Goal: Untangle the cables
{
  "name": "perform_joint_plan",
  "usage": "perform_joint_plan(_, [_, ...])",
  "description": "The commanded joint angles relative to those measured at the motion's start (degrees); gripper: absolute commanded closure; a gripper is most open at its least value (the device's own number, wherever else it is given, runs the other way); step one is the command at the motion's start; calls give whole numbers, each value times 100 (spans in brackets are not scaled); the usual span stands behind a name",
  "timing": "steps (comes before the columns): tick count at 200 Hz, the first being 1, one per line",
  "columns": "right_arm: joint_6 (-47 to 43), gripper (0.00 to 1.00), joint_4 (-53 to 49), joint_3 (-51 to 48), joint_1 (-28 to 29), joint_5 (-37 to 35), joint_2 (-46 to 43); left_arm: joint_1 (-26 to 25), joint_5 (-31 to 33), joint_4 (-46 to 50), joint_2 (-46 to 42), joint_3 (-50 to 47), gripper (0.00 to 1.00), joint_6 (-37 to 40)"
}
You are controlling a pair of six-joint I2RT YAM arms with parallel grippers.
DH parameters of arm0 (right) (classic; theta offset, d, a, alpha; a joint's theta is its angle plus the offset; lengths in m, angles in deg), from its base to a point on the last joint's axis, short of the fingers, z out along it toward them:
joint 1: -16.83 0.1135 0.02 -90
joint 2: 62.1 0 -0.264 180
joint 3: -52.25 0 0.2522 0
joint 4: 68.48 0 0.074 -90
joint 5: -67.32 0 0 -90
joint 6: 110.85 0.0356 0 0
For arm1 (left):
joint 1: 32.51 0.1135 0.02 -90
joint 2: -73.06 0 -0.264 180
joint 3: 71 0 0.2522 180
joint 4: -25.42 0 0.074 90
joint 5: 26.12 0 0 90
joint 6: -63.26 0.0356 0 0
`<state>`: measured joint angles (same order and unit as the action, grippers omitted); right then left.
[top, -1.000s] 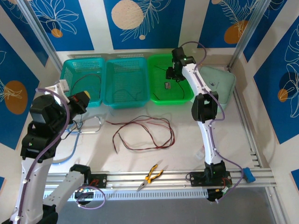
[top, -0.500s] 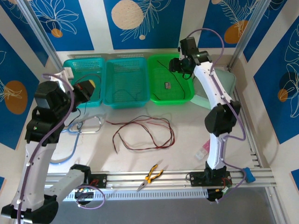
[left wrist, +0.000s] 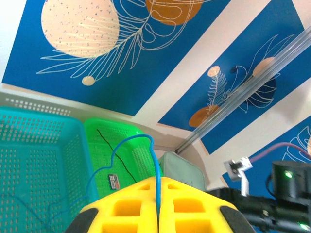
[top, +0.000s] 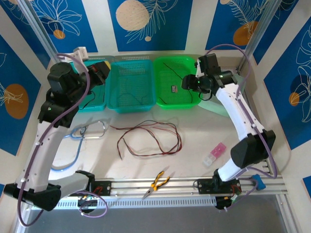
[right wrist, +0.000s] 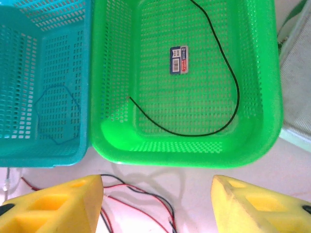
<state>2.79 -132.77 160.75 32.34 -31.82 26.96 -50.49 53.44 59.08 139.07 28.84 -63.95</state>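
While the blue cable (left wrist: pixel 154 160) is pinched in the closed jaws of the left gripper (left wrist: pixel 158 213), the right gripper (right wrist: pixel 158 194) is spread wide, empty. A black cable (right wrist: pixel 233 82) is seen in the green basket (right wrist: pixel 272 73) at its twelve o'clock, and red and dark cables (top: pixel 150 141) are coiled at six o'clock of the middle basket (top: pixel 127 80).

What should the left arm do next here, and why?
Probably ease the left gripper down over the middle teal basket and open it. It is shut on the blue wire, the rest of which trails into that basket, just as the black wire lies in the green basket.
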Motion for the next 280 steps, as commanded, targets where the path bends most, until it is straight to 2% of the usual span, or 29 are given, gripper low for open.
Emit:
perform_joint_plan(1, [288, 39, -27, -286, -88, 434, -686, -96, 299, -388, 173, 303, 100, 307])
perform_joint_plan(56, [606, 39, -140, -951, -166, 783, -1868, -255, 470, -575, 846, 696, 100, 562])
perform_joint_plan(98, [776, 38, -212, -1182, -266, 945, -2262, -487, 1198, -893, 1253, 408, 100, 1169])
perform_joint_plan(134, [911, 38, -213, -1395, -280, 1054, -2440, -505, 1400, -1120, 1970, 488, 100, 1458])
perform_joint_plan(189, [985, 38, -288, -1769, -350, 1112, -2794, -477, 991, -1194, 3161, 541, 100, 1389])
perform_joint_plan(230, [1020, 38, -344, -1947, -368, 1326, -2975, -120, 93, -543, 4452, 1117, 100, 529])
perform_joint_plan(257, [1073, 38, -379, -2031, -368, 1428, -3055, -119, 114, -297, 5034, 1376, 100, 641])
perform_joint_plan(280, [1079, 38, -419, -2056, -373, 1414, -3139, -87, 582, -11, 5190, 1372, 100, 706])
